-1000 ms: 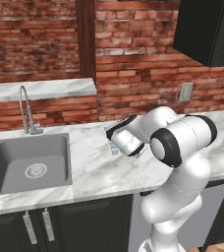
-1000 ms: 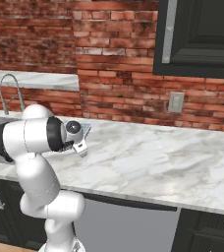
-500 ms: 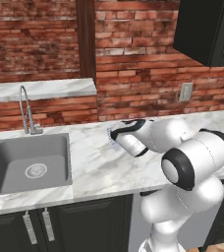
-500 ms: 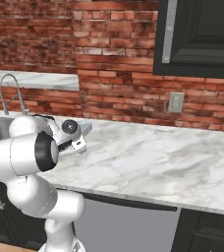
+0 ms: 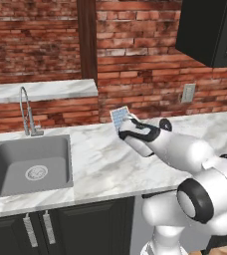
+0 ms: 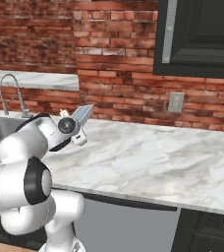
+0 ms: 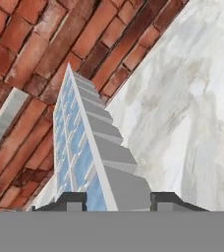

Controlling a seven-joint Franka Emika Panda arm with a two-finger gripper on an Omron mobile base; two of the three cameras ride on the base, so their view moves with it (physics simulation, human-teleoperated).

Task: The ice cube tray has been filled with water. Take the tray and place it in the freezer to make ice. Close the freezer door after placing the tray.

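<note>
The ice cube tray (image 5: pixel 119 117) is a small white-rimmed tray with pale blue water cells (image 7: pixel 67 147). It hangs tilted on edge above the marble counter (image 5: pixel 100 164), close to the brick wall. My gripper (image 5: pixel 125 129) is shut on the tray's near end. In the hand view the tray (image 7: pixel 92 152) runs away from the gripper (image 7: pixel 119 201) between the two fingertips (image 7: pixel 70 200). From the right base view the tray (image 6: pixel 83 113) sticks up and to the right of the gripper (image 6: pixel 74 127). The freezer and its door are out of view.
A grey sink (image 5: pixel 28 162) with a curved faucet (image 5: pixel 27 112) lies left of the arm. A raised marble ledge (image 5: pixel 41 90) runs behind it. A wall outlet (image 5: pixel 187 92) and a dark upper cabinet (image 5: pixel 210 30) are to the right.
The jaws have closed on the tray. The arm has folded down and back at the elbow and raised the tray off the counter, tipping it on edge.
</note>
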